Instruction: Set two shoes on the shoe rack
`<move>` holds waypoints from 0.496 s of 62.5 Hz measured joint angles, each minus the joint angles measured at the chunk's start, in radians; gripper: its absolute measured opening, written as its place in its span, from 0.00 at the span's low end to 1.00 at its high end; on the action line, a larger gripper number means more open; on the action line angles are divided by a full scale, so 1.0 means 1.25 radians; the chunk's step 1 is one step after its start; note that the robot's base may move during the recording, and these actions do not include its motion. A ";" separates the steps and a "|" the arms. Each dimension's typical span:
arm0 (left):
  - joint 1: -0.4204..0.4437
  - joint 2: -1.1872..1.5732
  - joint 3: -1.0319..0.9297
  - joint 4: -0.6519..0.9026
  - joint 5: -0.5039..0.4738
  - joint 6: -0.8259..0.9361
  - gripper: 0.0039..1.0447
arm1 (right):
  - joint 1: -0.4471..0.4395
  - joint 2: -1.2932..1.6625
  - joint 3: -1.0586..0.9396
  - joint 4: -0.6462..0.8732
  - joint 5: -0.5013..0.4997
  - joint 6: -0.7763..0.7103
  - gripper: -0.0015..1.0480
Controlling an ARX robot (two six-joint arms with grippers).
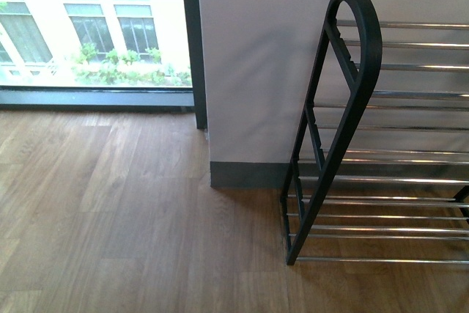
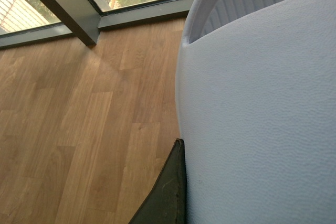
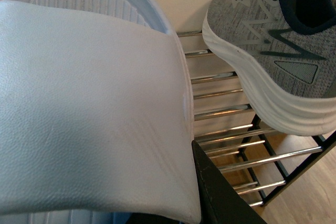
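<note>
Only the right wrist view shows a grey sneaker (image 3: 273,51), resting on the chrome rods of the shoe rack (image 3: 226,111), with a white slide sandal (image 3: 89,108) filling the near field. The front view shows just the rack's black end frame (image 1: 344,108) on the wooden floor (image 1: 132,210); neither arm appears there. The left wrist view shows another white slide (image 2: 262,108) over the floor, and each hand appears to be closed on its slide.
</note>
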 joint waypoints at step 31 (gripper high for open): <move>0.000 0.000 0.000 0.000 0.000 0.000 0.01 | -0.023 0.372 0.408 -0.200 -0.032 -0.050 0.01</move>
